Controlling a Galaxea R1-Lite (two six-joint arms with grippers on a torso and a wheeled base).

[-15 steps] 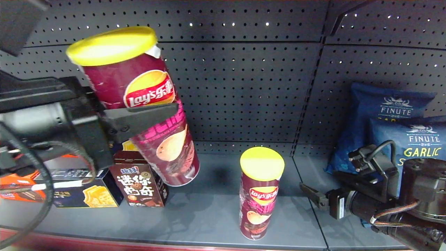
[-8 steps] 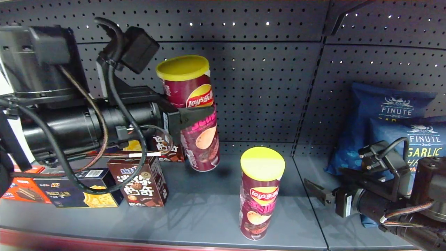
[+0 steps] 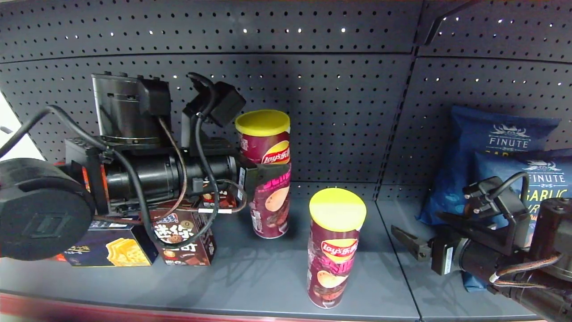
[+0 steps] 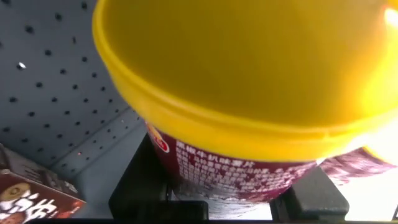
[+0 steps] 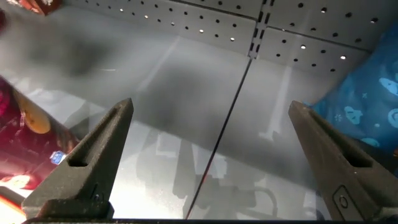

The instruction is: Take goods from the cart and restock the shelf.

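A maroon chips can with a yellow lid point(image 3: 267, 170) stands nearly upright at the back middle of the grey shelf point(image 3: 268, 277). My left gripper point(image 3: 264, 173) is shut on its middle. Its base is at the shelf surface; contact is unclear. In the left wrist view the same chips can point(image 4: 230, 177) shows from above, with the left gripper point(image 4: 230, 199) clamped round it under the lid. A second identical can point(image 3: 333, 250) stands free near the shelf's front. To its right my right gripper point(image 3: 404, 241) hovers low over the shelf, and the right gripper point(image 5: 211, 168) is open and holds nothing.
A brown cookie box point(image 3: 183, 237) and a blue biscuit box point(image 3: 111, 248) stand at the left under my left arm. Blue snack bags point(image 3: 500, 147) lean at the right, behind my right arm. A perforated back panel point(image 3: 348, 112) closes the shelf. Bare shelf lies between the two cans.
My left arm has carried the held can rightward, down and deeper into the shelf, bringing it from tilted to nearly upright. The right arm has barely shifted.
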